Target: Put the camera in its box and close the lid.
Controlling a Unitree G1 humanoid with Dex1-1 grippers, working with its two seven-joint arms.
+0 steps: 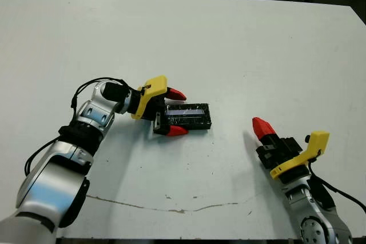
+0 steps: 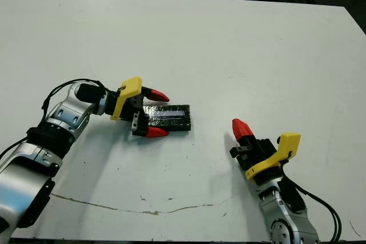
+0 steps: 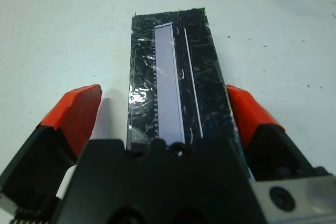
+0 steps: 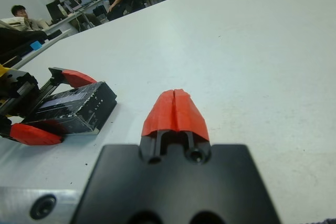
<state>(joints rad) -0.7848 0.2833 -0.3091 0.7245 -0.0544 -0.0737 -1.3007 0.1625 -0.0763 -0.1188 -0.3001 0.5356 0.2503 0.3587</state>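
The right pincer [image 1: 261, 126] rests idle toward the tabletop's [image 1: 257, 44] near right corner, fingers pressed together on nothing. Farther in, near the middle, the lid [image 1: 189, 115] already lies on the box, hiding the camera. The left pincer [image 1: 176, 112] straddles its end, fingers apart, seemingly unclamped. Best now to seat the lid evenly, then retreat straight back without dragging it askew.
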